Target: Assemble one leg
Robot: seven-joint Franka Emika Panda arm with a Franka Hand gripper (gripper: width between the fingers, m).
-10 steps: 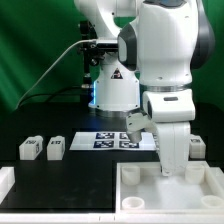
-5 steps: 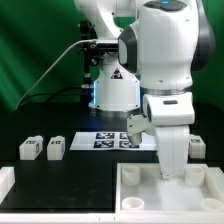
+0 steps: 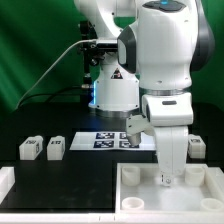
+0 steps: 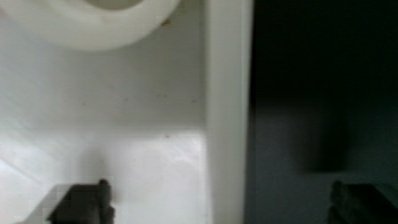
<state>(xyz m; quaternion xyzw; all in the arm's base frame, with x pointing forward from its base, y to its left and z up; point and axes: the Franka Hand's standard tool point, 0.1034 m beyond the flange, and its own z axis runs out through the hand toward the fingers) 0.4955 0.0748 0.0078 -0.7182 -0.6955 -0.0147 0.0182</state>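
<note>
Your gripper (image 3: 168, 177) hangs low over the far edge of the big white tray (image 3: 205, 196), which lies on the black table (image 3: 80, 178) at the exterior view's lower right. In the wrist view you can see its two fingers (image 4: 80, 205) spread wide with nothing clasped. One finger is over the tray's white floor (image 4: 125, 130) and the other over the dark table (image 4: 320, 90), with the raised rim (image 4: 228, 90) running between them and a round corner socket (image 4: 89, 18) farther along. None of the small tagged pieces is in its grip. One leg (image 3: 28, 149) and a second leg (image 3: 56, 148) stand side by side on the table at the exterior view's left, well apart from the tray. A third leg (image 3: 197, 147) stands behind the arm at the exterior view's right, just beyond the tray. The marker board (image 3: 112, 140) lies flat between the two groups, in front of the robot's base.
</note>
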